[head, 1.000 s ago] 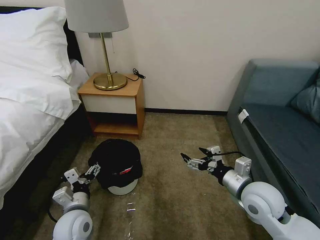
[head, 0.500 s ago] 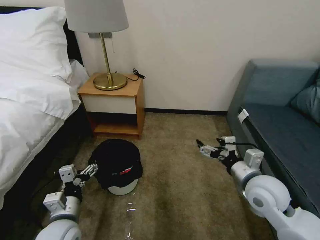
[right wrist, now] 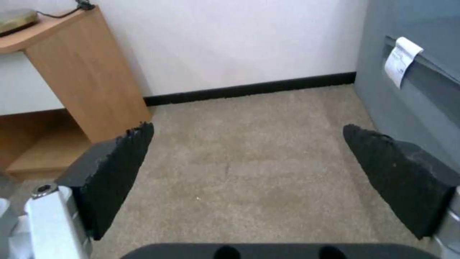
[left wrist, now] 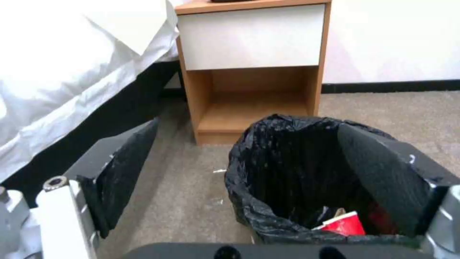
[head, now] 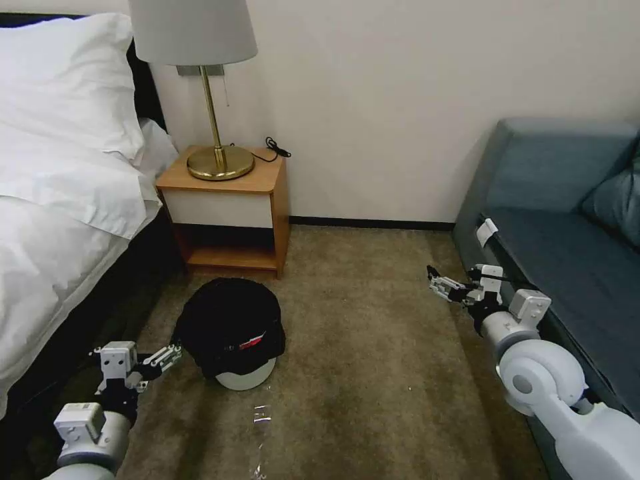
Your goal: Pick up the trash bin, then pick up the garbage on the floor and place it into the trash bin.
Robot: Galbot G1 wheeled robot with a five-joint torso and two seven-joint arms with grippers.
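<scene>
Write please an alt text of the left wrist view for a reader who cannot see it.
The open left claw reaches toward a trash bin lined with a black bag on beige carpet; one finger is over the bin's mouth, the other beside it. Red-and-white garbage lies inside. Behind stand a wooden nightstand and a bed with white sheets.

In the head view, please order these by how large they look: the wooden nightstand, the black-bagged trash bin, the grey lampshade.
1. Wooden nightstand with white drawer, largest.
2 and 3. Grey fabric lampshade and small round white trash bin lined with black plastic bag look alike; the lampshade is cropped, so I leave them unranked.
</scene>
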